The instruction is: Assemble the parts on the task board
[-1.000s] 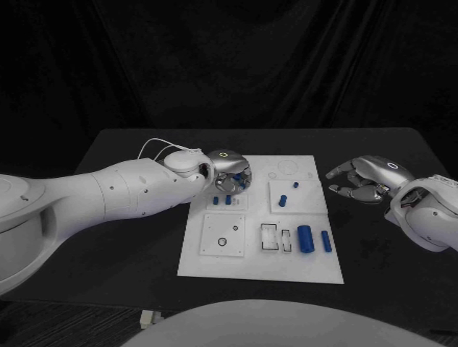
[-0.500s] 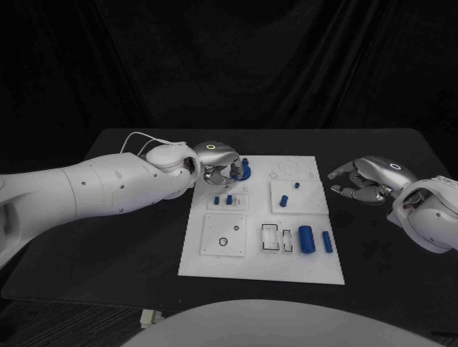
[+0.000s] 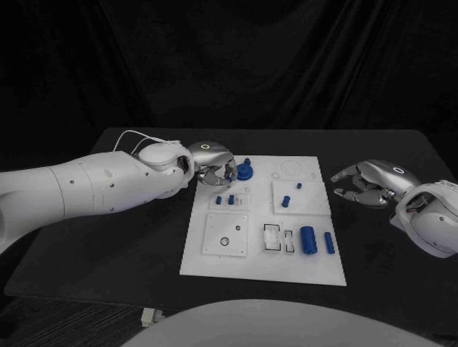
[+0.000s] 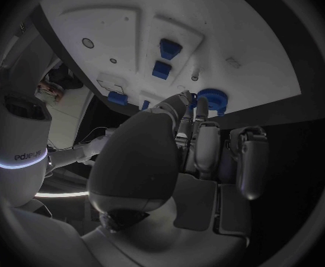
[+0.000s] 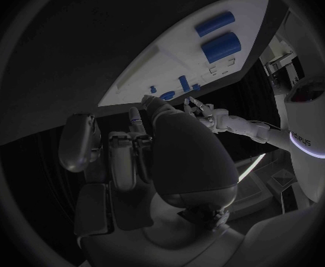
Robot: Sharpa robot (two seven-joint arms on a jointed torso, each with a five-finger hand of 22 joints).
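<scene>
My left hand, smooth silver metal, sits at the task board's ten o'clock corner, fingers pinching a small blue part beside a blue round part. My left wrist camera shows what the head camera cannot: the larger part is a notched round collar lying on the board, just beyond my fingertips. My right hand hovers over the matte black counter just off the board's three o'clock edge, fingers bent inward on nothing. On the flat white board, two small blue pegs stand near my left hand, two upright pegs right of centre, and two blue cylinders lie toward five o'clock.
</scene>
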